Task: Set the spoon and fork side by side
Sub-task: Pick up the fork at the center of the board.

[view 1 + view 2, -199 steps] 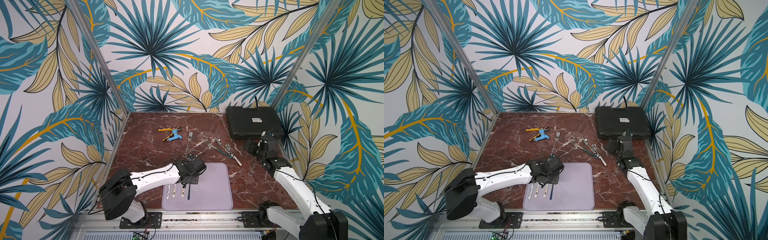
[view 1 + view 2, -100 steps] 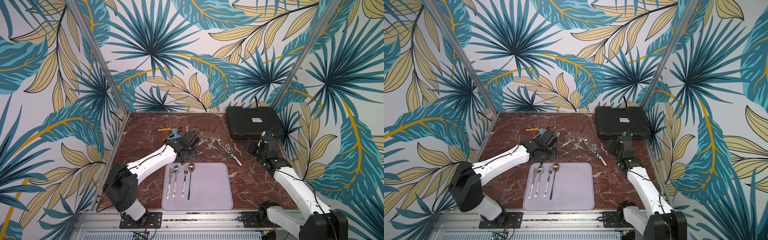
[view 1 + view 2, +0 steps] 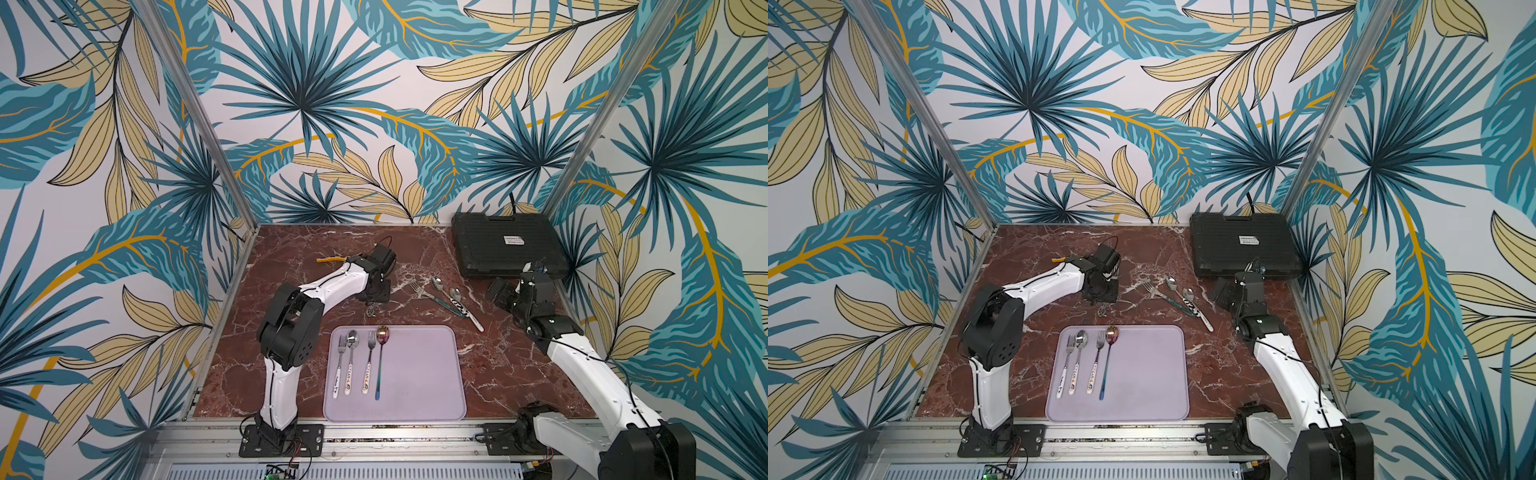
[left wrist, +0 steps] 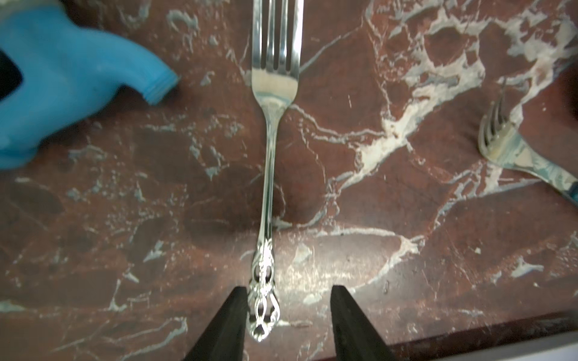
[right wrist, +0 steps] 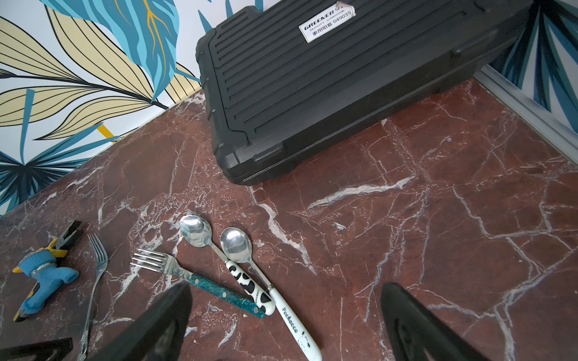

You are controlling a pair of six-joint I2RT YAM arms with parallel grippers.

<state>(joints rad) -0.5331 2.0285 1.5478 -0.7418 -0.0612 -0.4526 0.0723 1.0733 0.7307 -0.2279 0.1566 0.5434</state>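
L hand (image 4: 289, 290): half open, holding nothing; I see its fingers (image 4: 228, 318) straddle the fork's (image 4: 269, 175) handle tip, off-centre.
Fork: flat on table (image 4: 406, 250), not yet on mat (image 3: 419, 374).
R hand (image 5: 286, 289): wide open, empty.
Risk: grip at the thin tip, so I expect pivot or slip on lift.

A red-brown marble tabletop (image 3: 498, 374) bears a lilac rectangular mat (image 3: 419, 374) and a black ribbed plastic case (image 3: 505, 249). Metal forks (image 5: 156, 262) and spoons (image 5: 234, 243) lie loose.
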